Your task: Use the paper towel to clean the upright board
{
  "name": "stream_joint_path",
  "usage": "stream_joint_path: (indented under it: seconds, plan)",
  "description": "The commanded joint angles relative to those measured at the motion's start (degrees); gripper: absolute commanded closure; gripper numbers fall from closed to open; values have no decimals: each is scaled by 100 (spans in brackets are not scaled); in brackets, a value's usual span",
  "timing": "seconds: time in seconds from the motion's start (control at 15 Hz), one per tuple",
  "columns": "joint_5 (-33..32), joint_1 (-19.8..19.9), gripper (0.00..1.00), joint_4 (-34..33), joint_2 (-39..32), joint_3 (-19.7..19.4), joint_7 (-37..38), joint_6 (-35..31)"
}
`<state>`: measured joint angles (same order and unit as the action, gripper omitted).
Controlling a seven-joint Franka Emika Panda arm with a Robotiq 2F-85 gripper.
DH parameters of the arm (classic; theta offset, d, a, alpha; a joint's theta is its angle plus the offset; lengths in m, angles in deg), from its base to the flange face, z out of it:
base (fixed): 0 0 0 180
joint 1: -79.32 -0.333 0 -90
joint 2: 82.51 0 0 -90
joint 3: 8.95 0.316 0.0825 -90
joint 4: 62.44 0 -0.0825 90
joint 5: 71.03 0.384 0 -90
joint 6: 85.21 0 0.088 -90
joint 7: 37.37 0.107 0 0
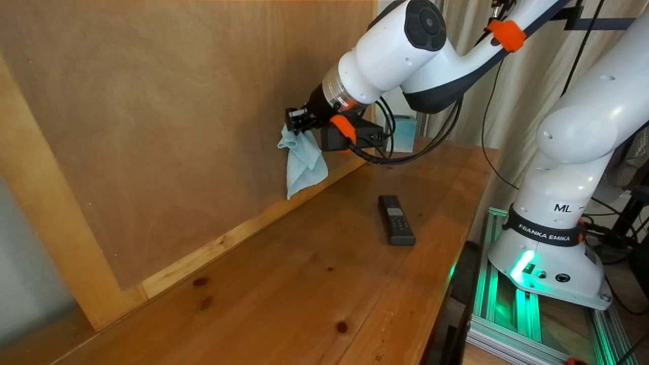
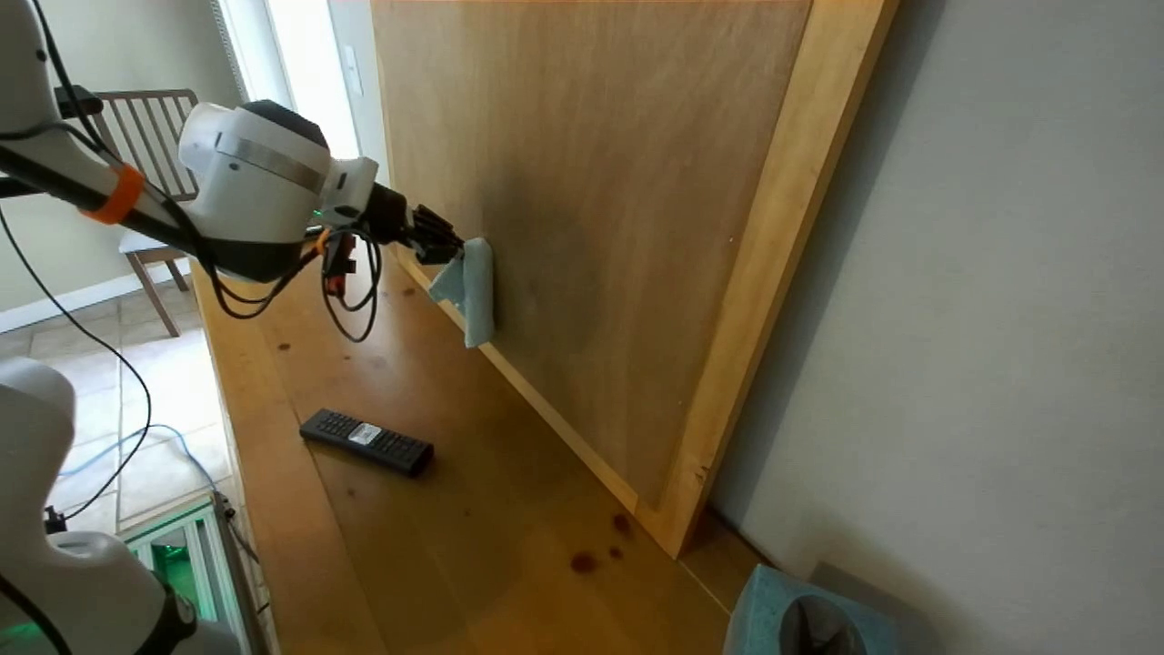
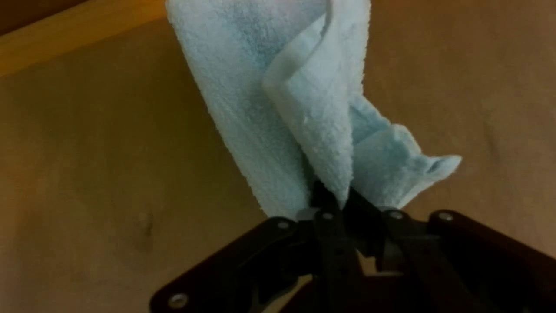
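The towel is a light blue, fuzzy cloth and hangs from my gripper in both exterior views (image 1: pixel 305 165) (image 2: pixel 477 296). My gripper (image 1: pixel 295 126) is shut on a pinched fold of it. In the wrist view the fingertips (image 3: pixel 339 202) close on the cloth (image 3: pixel 256 121), which spreads out beyond them. The upright board (image 1: pixel 167 126) is a brown wooden panel with a lighter wood frame. It also stands in the other view (image 2: pixel 627 182). The gripper is close to the lower part of the board's face, and the cloth lies against or very near it. Exact contact is hidden.
A black remote (image 1: pixel 396 220) lies on the wooden table (image 1: pixel 284 304) in front of the board; it also shows in an exterior view (image 2: pixel 366 442). A light blue box (image 1: pixel 404 134) stands beyond the gripper. The same blue box (image 2: pixel 764 609) is by the board's near end in the other exterior view.
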<state>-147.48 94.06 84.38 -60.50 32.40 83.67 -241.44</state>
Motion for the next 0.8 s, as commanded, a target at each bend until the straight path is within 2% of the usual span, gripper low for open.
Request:
stream_joint_path:
  seconds: [0.0,0.73]
  plan:
    - [132,59,98,-79,128,-137,-117,236]
    - [-361,153,98,-210,887,-194,1051,232]
